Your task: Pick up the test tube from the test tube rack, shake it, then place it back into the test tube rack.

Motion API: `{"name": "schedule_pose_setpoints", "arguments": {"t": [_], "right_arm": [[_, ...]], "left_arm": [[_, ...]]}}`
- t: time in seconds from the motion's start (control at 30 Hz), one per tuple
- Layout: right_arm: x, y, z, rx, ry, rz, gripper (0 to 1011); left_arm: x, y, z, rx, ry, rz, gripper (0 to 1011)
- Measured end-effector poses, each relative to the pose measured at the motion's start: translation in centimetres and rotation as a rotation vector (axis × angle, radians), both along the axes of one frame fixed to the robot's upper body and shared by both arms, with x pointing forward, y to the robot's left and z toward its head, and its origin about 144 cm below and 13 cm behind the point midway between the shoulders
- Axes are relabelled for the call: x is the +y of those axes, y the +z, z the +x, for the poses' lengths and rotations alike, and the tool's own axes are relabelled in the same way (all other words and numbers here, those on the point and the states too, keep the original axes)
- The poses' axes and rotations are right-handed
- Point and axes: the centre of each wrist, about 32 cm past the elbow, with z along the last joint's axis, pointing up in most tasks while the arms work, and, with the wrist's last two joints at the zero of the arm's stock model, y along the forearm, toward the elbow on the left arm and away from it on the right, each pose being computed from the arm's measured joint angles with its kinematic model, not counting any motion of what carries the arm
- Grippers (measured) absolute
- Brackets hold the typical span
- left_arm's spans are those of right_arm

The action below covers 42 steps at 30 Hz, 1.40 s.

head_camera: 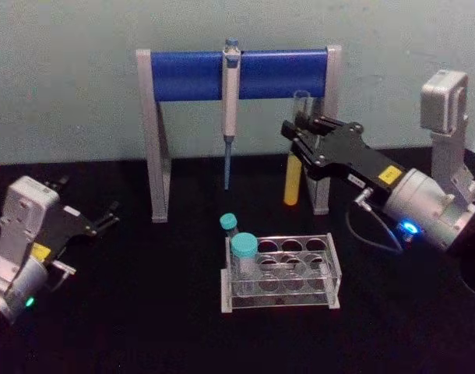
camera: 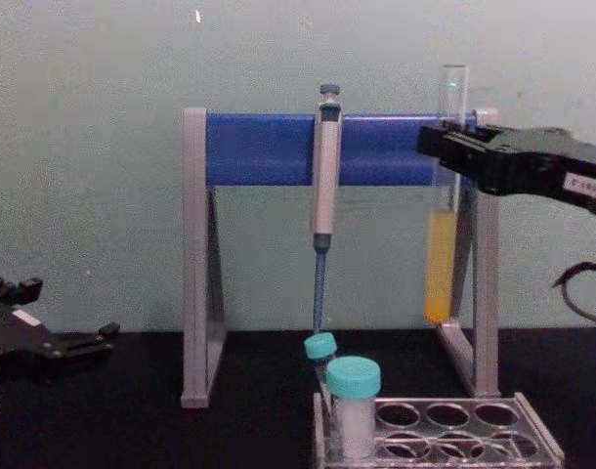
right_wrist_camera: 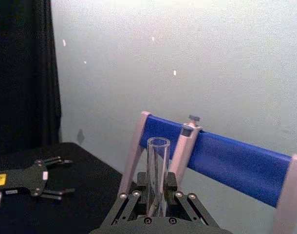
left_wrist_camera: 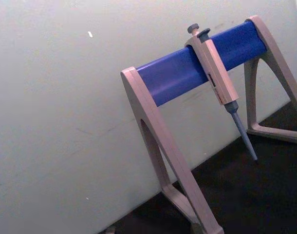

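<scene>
Aloft: test tube (head_camera: 293,178), upright, yellow liquid in lower part, clamped near its top by right gripper (head_camera: 301,134); well clear above and behind test tube rack (head_camera: 278,301). Low at left: left gripper (head_camera: 88,199), fingers spread, holding nothing.

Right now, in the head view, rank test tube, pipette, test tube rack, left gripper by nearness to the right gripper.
1. test tube, in the right gripper
2. pipette, hanging to its left
3. test tube rack, table centre
4. left gripper, far left
</scene>
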Motion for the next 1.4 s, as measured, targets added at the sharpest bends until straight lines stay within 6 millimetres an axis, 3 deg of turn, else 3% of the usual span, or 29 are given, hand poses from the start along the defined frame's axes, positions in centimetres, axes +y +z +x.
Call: {"name": "schedule_pose_setpoints", "arguments": {"t": [0.4,0.67,0.8,1.03,1.4], "right_arm": [[-1.5,-0.6,-3.6,0.028,-0.071,-0.003,233],[-0.1,-1.2,-5.3,0.052,-0.008,0.035,233],[0.7,-1.5,-5.0,0.058,0.027,0.046,233],[2.1,-1.7,-2.7,0.051,0.065,0.05,233],[1.7,-1.5,-0.9,0.037,0.032,0.037,232]], "left_arm": [[0.0,0.0,0.0,0.0,0.0,0.0,1001],[0.0,0.0,0.0,0.0,0.0,0.0,1001],[0.0,0.0,0.0,0.0,0.0,0.0,1001],[0.0,0.0,0.0,0.0,0.0,0.0,1001],[0.0,0.0,0.0,0.0,0.0,0.0,1001]]}}
